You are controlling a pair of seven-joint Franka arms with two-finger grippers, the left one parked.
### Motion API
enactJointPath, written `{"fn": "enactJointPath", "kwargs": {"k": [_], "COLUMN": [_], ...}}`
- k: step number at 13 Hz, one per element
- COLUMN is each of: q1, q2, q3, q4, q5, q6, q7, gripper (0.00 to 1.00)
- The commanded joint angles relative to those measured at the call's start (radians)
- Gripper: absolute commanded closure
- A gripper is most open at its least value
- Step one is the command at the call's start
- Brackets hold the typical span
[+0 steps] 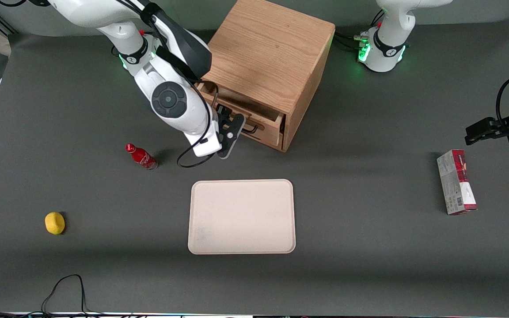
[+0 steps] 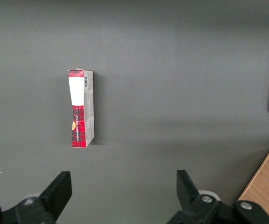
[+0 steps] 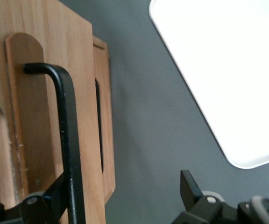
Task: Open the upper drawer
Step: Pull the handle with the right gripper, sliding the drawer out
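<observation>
The wooden cabinet [image 1: 267, 48] stands at the table's back. Its upper drawer [image 1: 261, 128] is pulled out a little, so a strip of its inside shows. My right gripper [image 1: 232, 118] is at the drawer front, nearer the working arm's end of its black bar handle [image 1: 251, 129]. In the right wrist view the gripper [image 3: 123, 184] is open wide. The handle [image 3: 67, 121] passes between the jaws, close against one finger [image 3: 55, 193], while the other finger [image 3: 188, 183] hangs over bare table. The lower drawer [image 3: 107, 116] sits recessed beside the upper drawer front [image 3: 41, 121].
A beige tray [image 1: 241, 216] lies nearer the front camera than the cabinet and shows in the wrist view [image 3: 218, 65]. A red bottle [image 1: 141, 157] and a yellow fruit [image 1: 55, 222] lie toward the working arm's end. A red-grey box [image 1: 456, 182] lies toward the parked arm's end.
</observation>
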State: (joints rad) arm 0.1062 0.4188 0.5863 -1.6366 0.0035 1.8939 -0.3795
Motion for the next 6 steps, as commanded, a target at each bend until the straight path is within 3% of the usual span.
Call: {"fn": "enactJointPath", "kwargs": {"k": [1, 6], "q1": [0.001, 0.0], "q2": [0.043, 0.115], "q3": [-0.028, -0.055], "q4": [0.073, 0.168], "q5": [-0.035, -0.112], "q6": [-0.004, -0.006], "q7": [-0.018, -0.021], "gripper": [0.0, 0.0]}}
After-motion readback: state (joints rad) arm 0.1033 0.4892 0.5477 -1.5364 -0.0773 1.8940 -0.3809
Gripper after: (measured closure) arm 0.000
